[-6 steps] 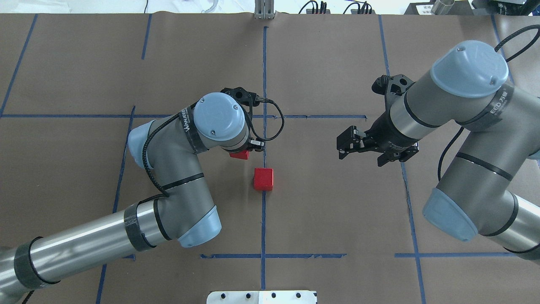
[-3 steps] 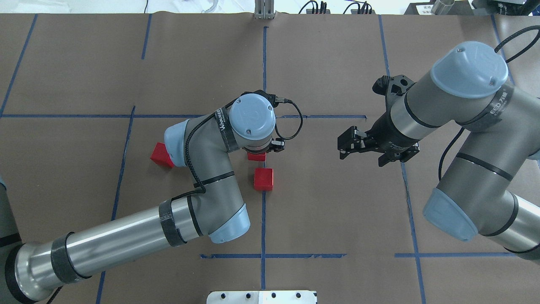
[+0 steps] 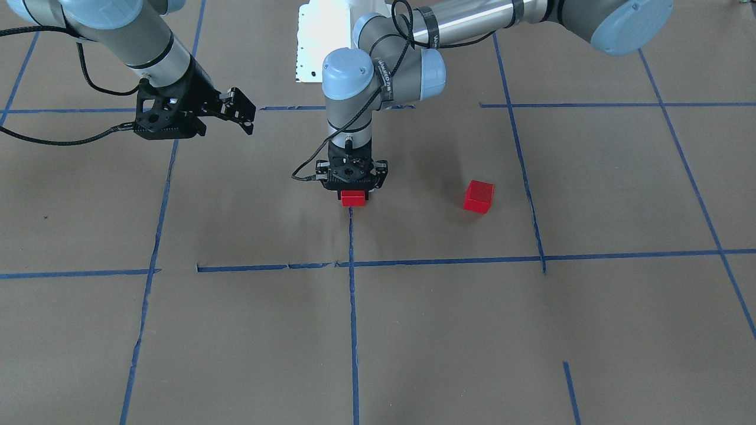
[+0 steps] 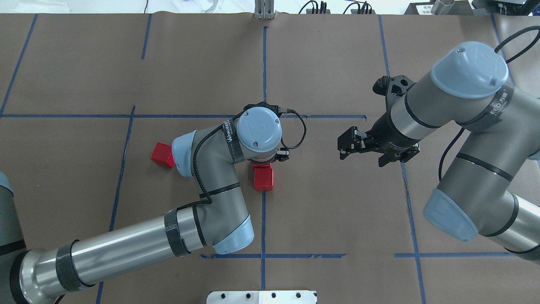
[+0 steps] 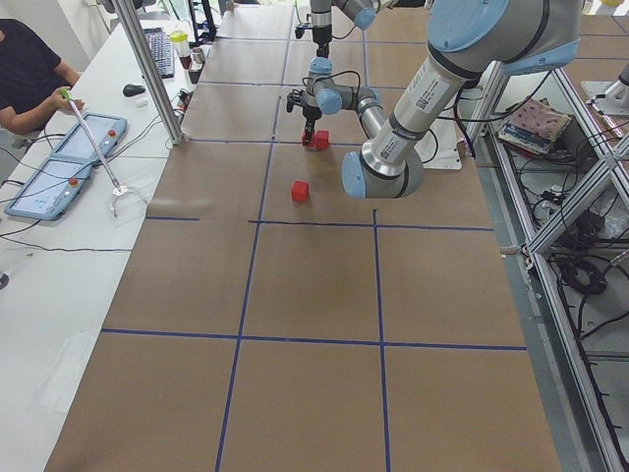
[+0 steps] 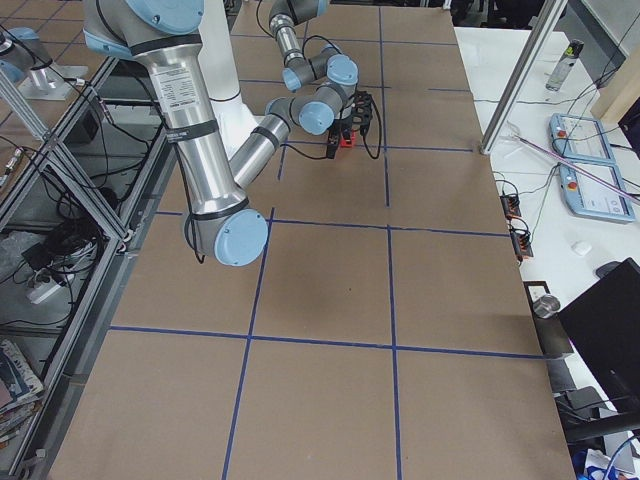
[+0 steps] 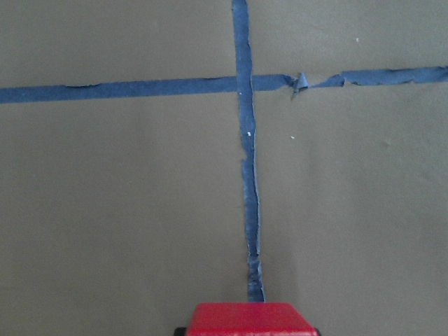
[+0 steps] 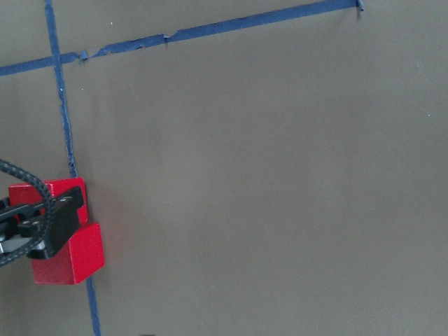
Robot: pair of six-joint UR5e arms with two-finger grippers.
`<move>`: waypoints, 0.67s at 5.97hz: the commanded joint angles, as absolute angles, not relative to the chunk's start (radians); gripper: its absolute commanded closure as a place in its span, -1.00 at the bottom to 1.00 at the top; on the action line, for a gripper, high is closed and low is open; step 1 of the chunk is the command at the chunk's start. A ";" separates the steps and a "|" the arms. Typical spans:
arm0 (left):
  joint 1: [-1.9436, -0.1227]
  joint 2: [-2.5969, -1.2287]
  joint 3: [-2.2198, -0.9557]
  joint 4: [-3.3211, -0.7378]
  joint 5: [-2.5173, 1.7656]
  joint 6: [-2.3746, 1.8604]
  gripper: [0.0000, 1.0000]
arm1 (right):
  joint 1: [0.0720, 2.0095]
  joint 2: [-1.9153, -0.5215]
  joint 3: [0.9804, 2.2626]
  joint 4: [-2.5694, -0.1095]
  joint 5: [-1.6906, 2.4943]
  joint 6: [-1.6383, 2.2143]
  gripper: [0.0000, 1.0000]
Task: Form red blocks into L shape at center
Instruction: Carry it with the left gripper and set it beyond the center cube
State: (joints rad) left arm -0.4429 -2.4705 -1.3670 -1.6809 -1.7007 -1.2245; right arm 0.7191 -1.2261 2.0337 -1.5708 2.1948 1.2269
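Observation:
My left gripper (image 3: 353, 190) points straight down over the vertical blue tape line (image 4: 263, 219) at the center and is shut on a red block (image 3: 353, 199). The block also shows at the bottom of the left wrist view (image 7: 245, 318). It is low, right against the far side of a second red block (image 4: 263, 180) lying on the line. The right wrist view shows the two (image 8: 73, 255) side by side. The third red block (image 4: 161, 154) lies on the paper to the left (image 3: 478, 196). My right gripper (image 4: 344, 145) is open and empty, hovering to the right.
A white mounting plate (image 4: 261, 297) sits at the near table edge. Horizontal blue tape lines (image 4: 329, 116) bound the center square. My left elbow (image 4: 185, 147) hangs close to the third block. An operator (image 5: 29, 69) sits at the side bench.
My left arm has carried its red block rightward onto the centre tape line and up against the second block. The third block has come into view. The right arm has not moved.

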 commanded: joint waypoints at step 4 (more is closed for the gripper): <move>-0.433 -2.467 -1.367 -1.698 -1.700 -1.223 0.79 | 0.719 -1.224 2.034 -1.571 2.195 1.227 -1.00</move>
